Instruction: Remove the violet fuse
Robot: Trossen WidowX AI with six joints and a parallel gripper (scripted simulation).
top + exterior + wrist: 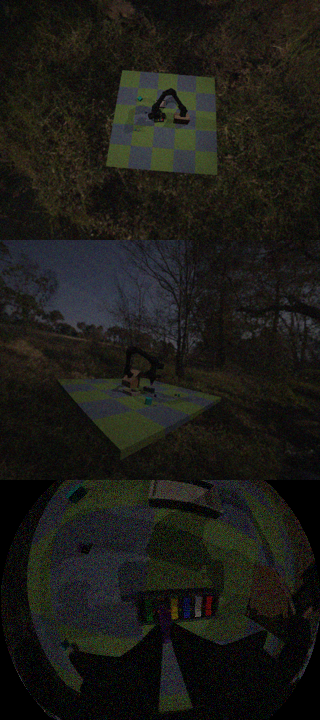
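Note:
My gripper (pixel 151 383) (pixel 166 628) is shut on the violet fuse (pixel 165 622), which hangs from the fingertips. In the exterior view the fingertips are a little above the fuse block (pixel 149 389) (pixel 141 610) (pixel 159 121), with a small gap. In the wrist view the block holds a green fuse (pixel 149 610), a yellow fuse (pixel 174 609), a blue fuse (pixel 187 608), a white fuse (pixel 198 606) and a red fuse (pixel 209 605). The tray (pixel 164 104) (pixel 133 393) (pixel 172 504) stands apart from the block, toward the top of the wrist view.
A teal block (pixel 139 98) (pixel 148 400) (pixel 77 494) and a small dark object (pixel 155 395) (pixel 86 547) lie on the checkered mat (pixel 165 136). Small bits (pixel 177 395) (pixel 67 644) lie farther off. The wooden arm base (pixel 181 118) (pixel 130 381) (pixel 270 587) stands beside the block.

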